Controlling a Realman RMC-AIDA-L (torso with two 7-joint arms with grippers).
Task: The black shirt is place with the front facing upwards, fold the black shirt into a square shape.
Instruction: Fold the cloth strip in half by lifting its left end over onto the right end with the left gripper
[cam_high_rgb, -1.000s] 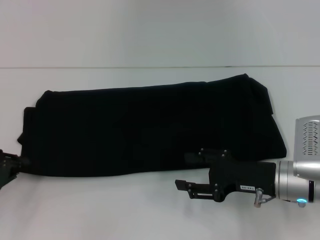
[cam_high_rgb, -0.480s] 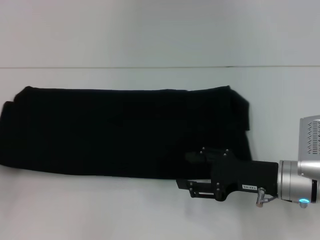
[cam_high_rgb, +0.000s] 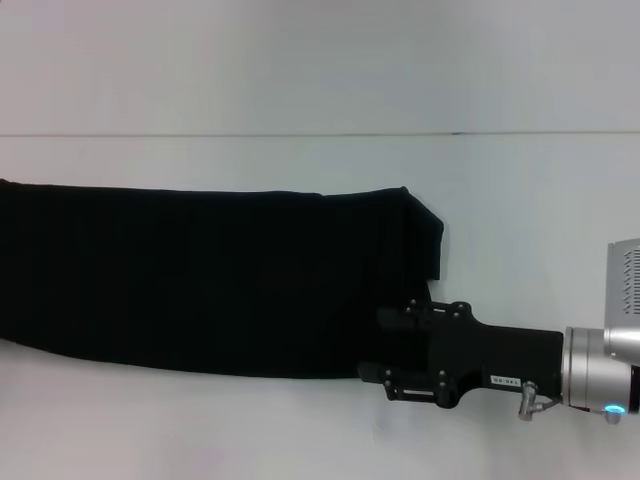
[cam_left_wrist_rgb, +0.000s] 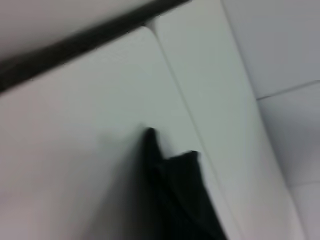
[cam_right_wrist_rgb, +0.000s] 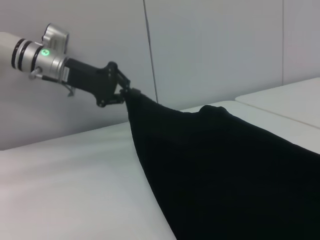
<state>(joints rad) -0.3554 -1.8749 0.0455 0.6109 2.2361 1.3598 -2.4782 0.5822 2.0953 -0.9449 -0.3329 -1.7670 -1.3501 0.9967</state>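
A: Since a second ago the plain black cotton shirt, already folded to a long band, has slid toward your robot's left. Its left end now runs off the head view's edge, and its right end has drawn in toward the middle.

B: Where are my grippers?

A: The right gripper, black metal on a silver wrist, sits at the band's near right corner, fingers pointing left along the near hem. You cannot tell from the head view whether they pinch cloth. The left gripper is out of the head view; the right wrist camera shows it shut on the shirt's far end, lifting that corner clear of the table.

B: What does the next move turn on?

A: The long axis. The band lies left to right across the white table, with one gripper at each end. I judge that squaring it means carrying one end over toward the other along that axis. The left arm already has its end raised.

B: Room?

A: Bare table shows in front of and behind the band, with a pale wall beyond.
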